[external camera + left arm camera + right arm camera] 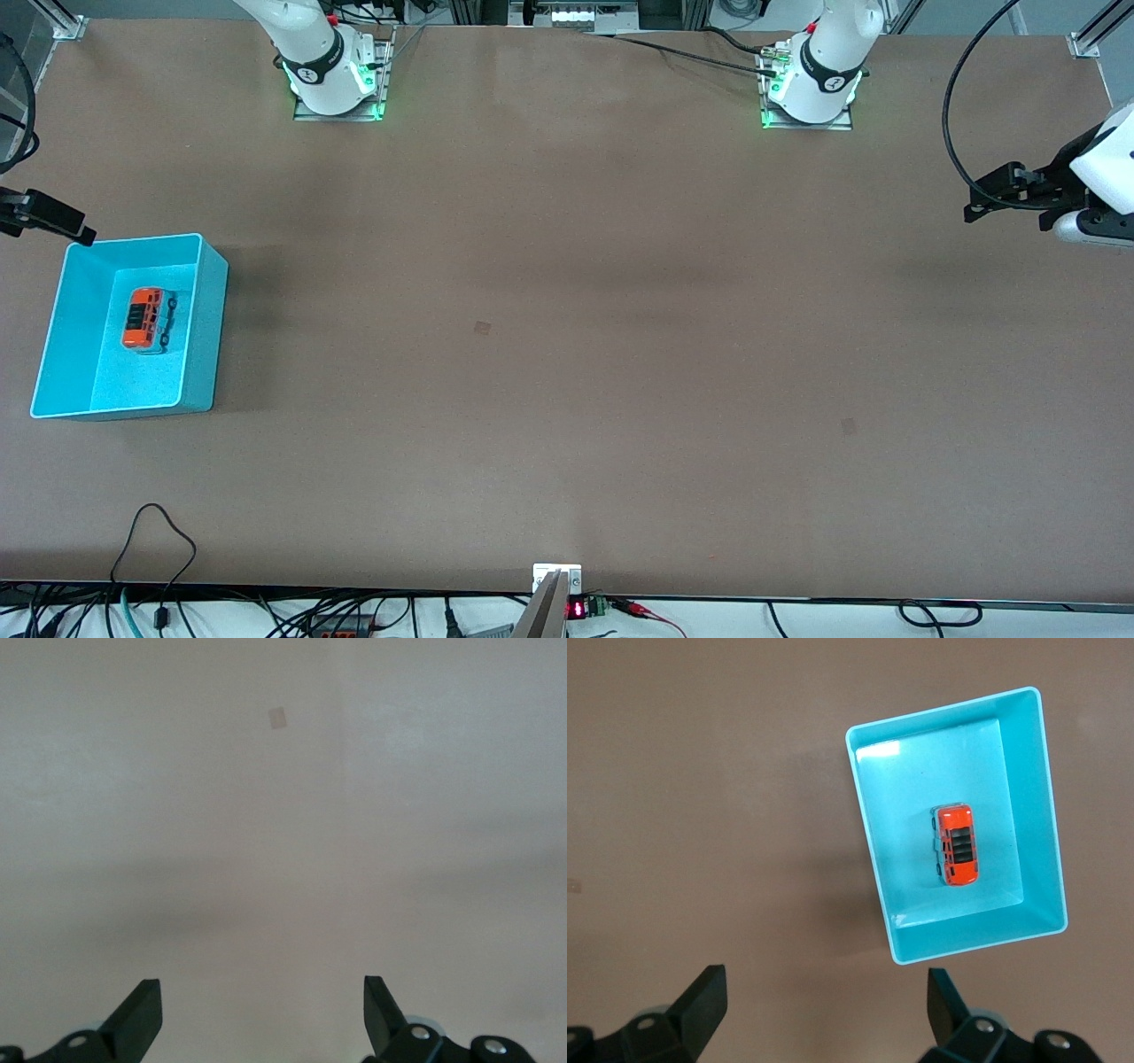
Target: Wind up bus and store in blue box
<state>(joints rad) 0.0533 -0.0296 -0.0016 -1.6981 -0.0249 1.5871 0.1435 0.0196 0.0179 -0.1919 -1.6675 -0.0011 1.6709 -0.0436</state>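
The bus (146, 318) lies in the box (205, 328), at the right arm's end of the surface (567, 354). The right tool (824, 1010) is released and empty, just beside the box; the left tool (263, 1014), also released, waits over bare surface. I judge it best to lift both tools straight up, touching nothing.

The front view looks down from high across the table (567, 372), facing both robot bases, and takes in the blue box (199, 332) at the right arm's end. The right wrist view hangs above that box (877, 868), looking nearly straight down. The left wrist view sees only bare tabletop (283, 833), probably well apart from the box.
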